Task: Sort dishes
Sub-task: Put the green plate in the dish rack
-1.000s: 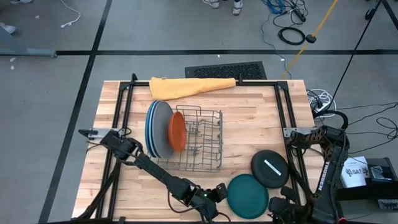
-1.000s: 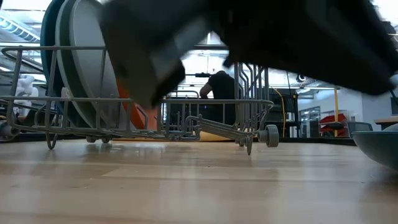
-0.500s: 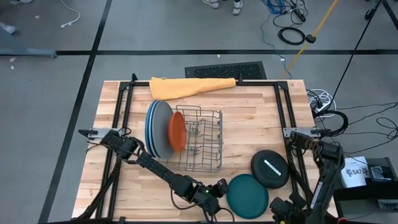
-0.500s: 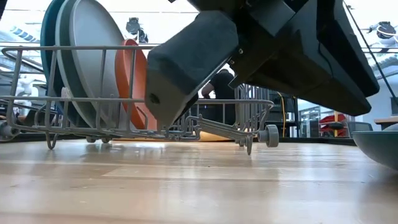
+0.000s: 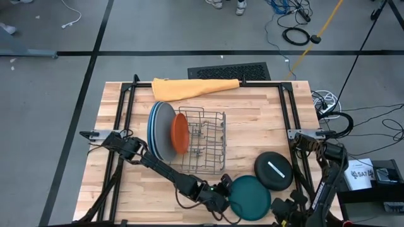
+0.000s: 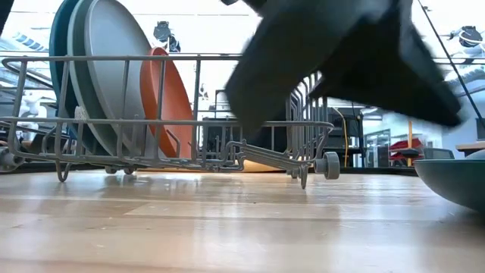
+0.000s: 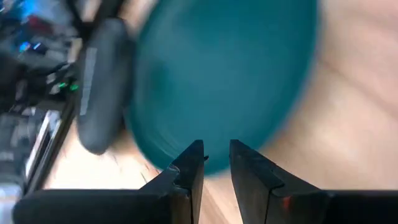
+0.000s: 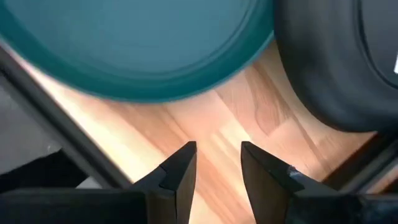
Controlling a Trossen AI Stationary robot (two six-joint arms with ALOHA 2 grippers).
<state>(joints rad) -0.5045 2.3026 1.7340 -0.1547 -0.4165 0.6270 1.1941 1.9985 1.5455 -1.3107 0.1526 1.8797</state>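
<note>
Wood table (image 5: pixel 265 126): I'm nosing my left gripper (image 7: pixel 216 163), slightly parted and empty, at the teal plate (image 5: pixel 250 195)'s rim; stiff, slippery, probably light.

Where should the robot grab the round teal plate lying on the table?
Probably by its rim. The flat round teal plate lies flat on the wooden table, so only its raised edge offers a pinch. The left gripper sits at the rim's rack-facing side, a sensible approach.

Black plate (image 5: pixel 274 170) touches teal plate (image 5: pixel 250 196); rack (image 5: pixel 203 142) near.
</note>
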